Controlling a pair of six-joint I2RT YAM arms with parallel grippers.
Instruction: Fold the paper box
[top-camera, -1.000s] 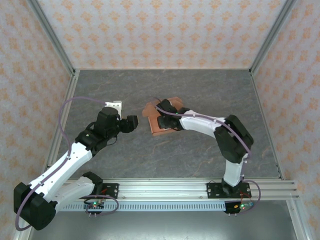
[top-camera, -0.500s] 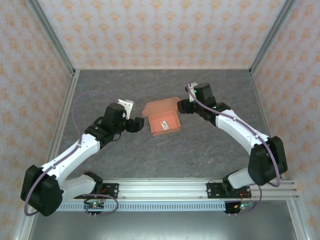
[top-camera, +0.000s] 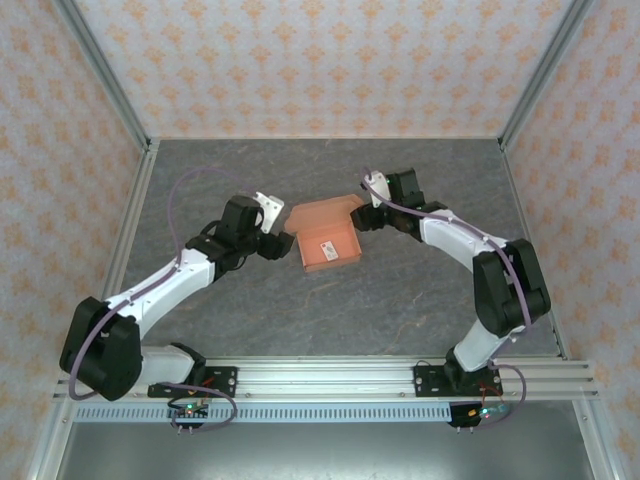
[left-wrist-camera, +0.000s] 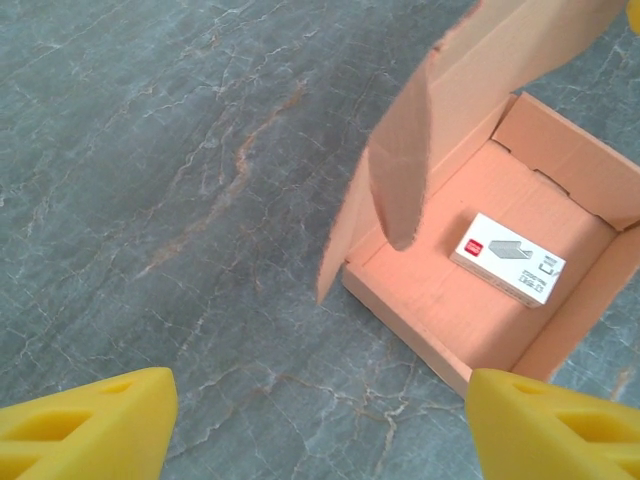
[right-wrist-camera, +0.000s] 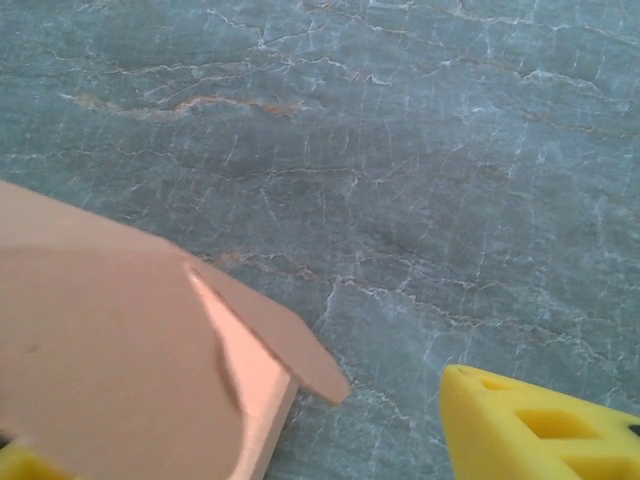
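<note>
Both arms had shifted from a second earlier. The right hand (top-camera: 366, 216), which had been over the paper box (top-camera: 348, 238), now sat at the box's far right corner. The left hand (top-camera: 279, 243) had come closer to the box's left wall.

From above, the salmon-orange box lay near the middle of the grey marbled counter (top-camera: 400, 300). Its tray was open upward and its lid (top-camera: 320, 213) was raised along the far edge. A small white packet (top-camera: 326, 247) lay flat on the tray floor.

The left wrist camera added detail the overhead view lacked. It showed the packet's printed face, a side flap of the lid hanging down over the tray's near corner, and creased tabs on the tray's walls. The left hand's two yellow fingertips (left-wrist-camera: 90, 425) stood wide apart at the bottom corners of that view. Bare counter and the tray's corner lay ahead of them, and they held nothing.

The right wrist camera looked onto the lid's outer face and one pointed corner flap. One yellow fingertip (right-wrist-camera: 540, 430) stood clear of the card with counter showing between them, and a sliver of the other showed at the lower left edge. That hand was open too, straddling the lid without pinching it.
</note>
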